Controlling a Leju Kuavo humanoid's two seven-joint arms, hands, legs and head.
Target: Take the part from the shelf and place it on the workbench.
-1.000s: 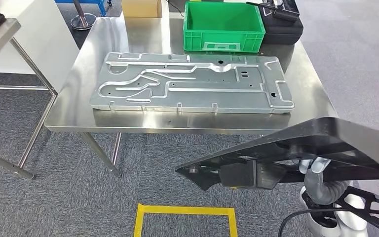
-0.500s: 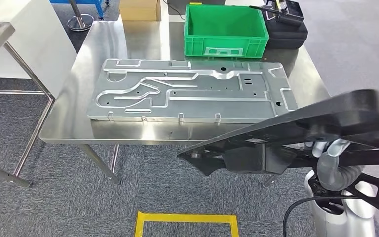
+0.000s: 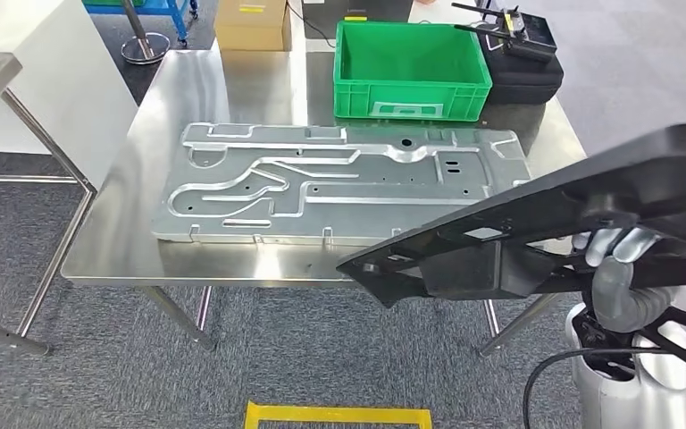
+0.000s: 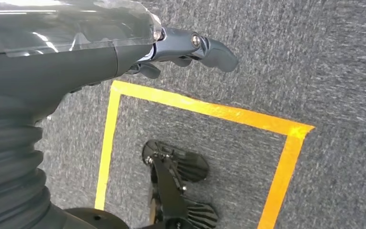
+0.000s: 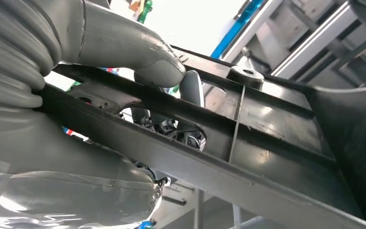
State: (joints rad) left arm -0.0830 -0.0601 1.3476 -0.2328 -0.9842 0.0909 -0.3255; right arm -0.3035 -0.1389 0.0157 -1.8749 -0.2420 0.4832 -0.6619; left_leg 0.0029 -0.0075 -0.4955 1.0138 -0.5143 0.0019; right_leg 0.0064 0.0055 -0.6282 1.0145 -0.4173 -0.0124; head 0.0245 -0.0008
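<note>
My right hand grips a large black plastic part at the lower right of the head view. The part is tilted, high at its right end, and its left tip hangs over the near edge of the steel workbench. In the right wrist view the thumb presses on a rib of the part and the fingers reach through an opening. My left hand hangs beside my body over grey carpet, holding nothing, fingers loosely extended.
A big silver stamped metal panel covers the middle of the workbench. Behind it stand a green crate, a cardboard box and a black case. Another table's legs stand at the left. A yellow tape square marks the floor.
The whole view has shifted: the workbench sits lower and closer in the picture. The black part in my right hand has risen and now overlaps the bench's near edge.
</note>
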